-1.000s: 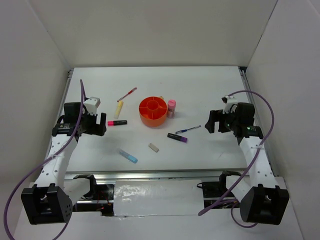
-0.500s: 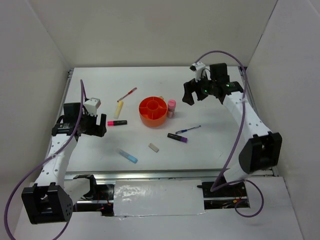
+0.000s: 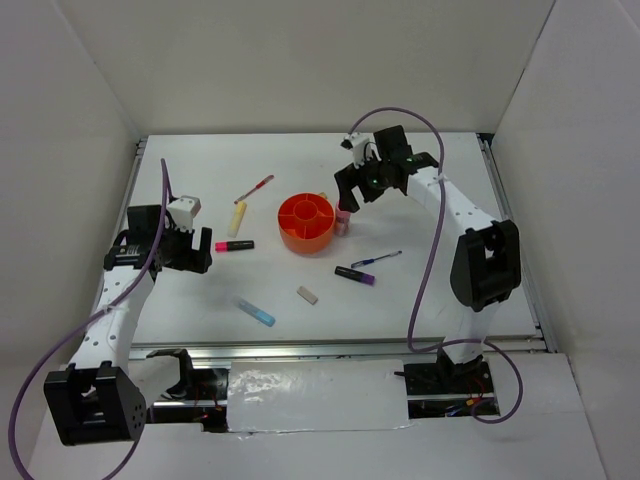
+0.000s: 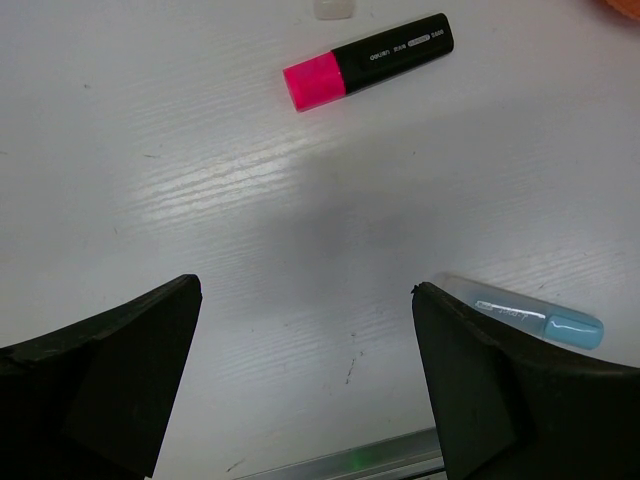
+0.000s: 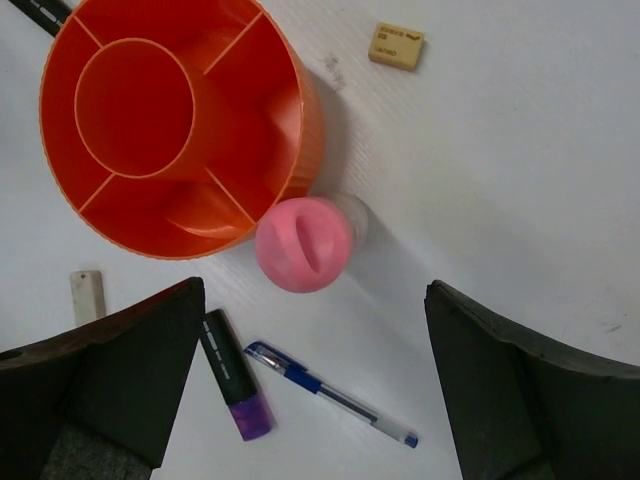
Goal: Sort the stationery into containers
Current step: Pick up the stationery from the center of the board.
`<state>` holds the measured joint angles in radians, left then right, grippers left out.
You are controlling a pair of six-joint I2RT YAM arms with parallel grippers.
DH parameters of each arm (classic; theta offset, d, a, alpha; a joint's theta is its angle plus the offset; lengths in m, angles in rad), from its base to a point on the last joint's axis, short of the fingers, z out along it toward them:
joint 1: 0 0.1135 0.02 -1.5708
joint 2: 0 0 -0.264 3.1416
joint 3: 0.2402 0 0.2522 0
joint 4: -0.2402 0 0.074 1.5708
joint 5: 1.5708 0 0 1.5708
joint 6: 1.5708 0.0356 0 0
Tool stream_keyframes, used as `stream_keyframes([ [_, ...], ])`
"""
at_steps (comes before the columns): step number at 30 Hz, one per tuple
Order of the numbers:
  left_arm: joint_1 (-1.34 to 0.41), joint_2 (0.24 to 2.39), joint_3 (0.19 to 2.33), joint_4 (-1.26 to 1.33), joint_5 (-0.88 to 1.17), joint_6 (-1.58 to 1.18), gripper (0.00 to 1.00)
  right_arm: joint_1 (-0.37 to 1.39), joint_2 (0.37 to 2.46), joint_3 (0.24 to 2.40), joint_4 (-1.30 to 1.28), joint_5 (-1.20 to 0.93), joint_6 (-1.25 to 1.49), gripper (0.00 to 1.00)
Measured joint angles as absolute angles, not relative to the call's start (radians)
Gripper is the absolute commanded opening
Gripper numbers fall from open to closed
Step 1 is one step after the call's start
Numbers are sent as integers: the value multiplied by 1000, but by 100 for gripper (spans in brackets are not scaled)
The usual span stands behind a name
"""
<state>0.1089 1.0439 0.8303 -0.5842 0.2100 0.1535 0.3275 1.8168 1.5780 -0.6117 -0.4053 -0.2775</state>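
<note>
Overhead, plain white walls box in the white surface; the orange organizer stands mid-surface, pink cylinder just beside it. Left fingers and right fingers gape wide, empty.

The left arm and right arm are alike: smooth white shells, dotted with small dark screw holes, joined by blocky black joints. Each stands on a black box base. A purple cable runs loose along each arm, base to wrist. The left wrist bears a small white camera block. The left gripper and right gripper are black. Close up, the fingers are matte black wedges with blunt, slanted edges, and the right ones turn rougher and greyer low down.
</note>
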Motion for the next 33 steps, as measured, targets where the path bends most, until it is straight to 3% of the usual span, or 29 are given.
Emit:
stream_keyframes([
  [11,109,1055,830,-584,209,153,99,343,1880,1579,-591,-395,-276,91],
  [23,109,1064,830,-584,207,153,99,358,1906,1579,-567,-377,-270,70],
  [33,109,1075,830,-585,207,153,99,363,1923,1585,-563,-380,-277,60],
])
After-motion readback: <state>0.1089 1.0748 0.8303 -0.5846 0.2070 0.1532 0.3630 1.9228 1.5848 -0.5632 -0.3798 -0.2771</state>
